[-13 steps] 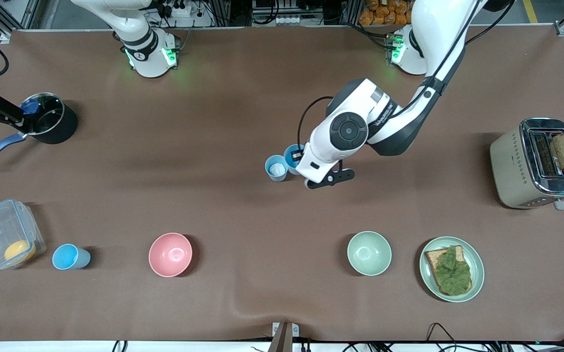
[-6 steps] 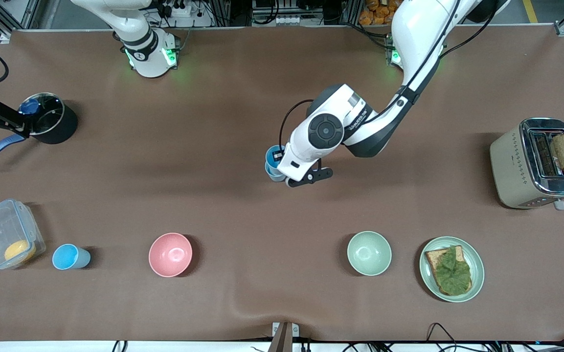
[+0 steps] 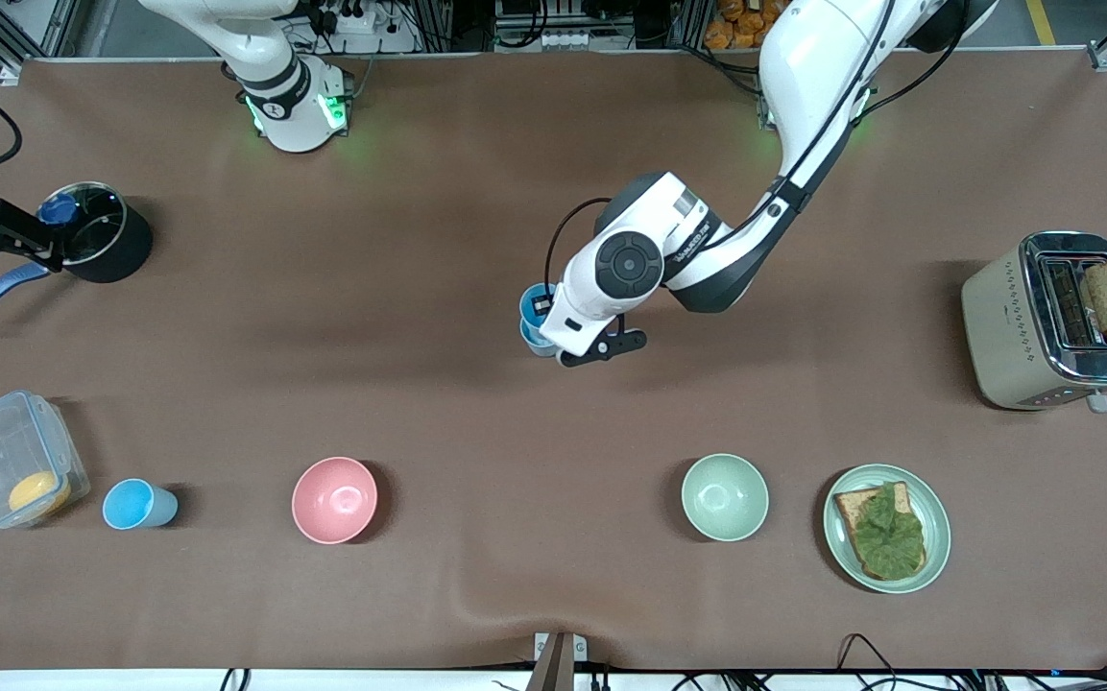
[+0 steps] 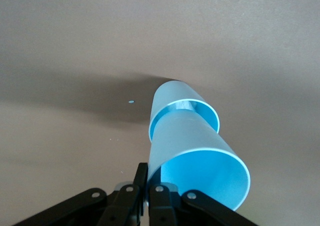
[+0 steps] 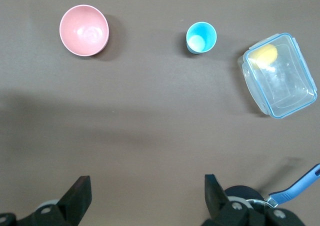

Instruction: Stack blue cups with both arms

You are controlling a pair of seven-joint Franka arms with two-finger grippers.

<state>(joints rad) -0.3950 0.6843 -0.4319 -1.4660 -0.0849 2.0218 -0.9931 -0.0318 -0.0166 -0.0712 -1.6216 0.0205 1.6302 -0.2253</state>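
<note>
My left gripper [image 4: 149,186] is shut on the wall of a blue cup [image 4: 200,161], one finger inside and one outside. The cup is tilted, and its narrow base sits in the mouth of a second blue cup [image 4: 172,98] standing at mid-table. In the front view the left wrist covers part of both cups [image 3: 535,309]. A third blue cup [image 3: 135,505] stands near the front camera at the right arm's end, and shows in the right wrist view [image 5: 201,37]. My right gripper [image 5: 146,183] is open and empty, up by the black pot [image 3: 97,240].
A pink bowl [image 3: 334,499], a pale-green bowl [image 3: 724,496] and a plate with toast and lettuce [image 3: 886,528] line the side near the front camera. A clear lidded box [image 3: 11,470] sits beside the third cup. A toaster [image 3: 1052,321] stands at the left arm's end.
My left gripper carried its blue cup toward the right arm's end, from beside the standing cup to over it, and the base has gone into its mouth. The right gripper barely moved.
</note>
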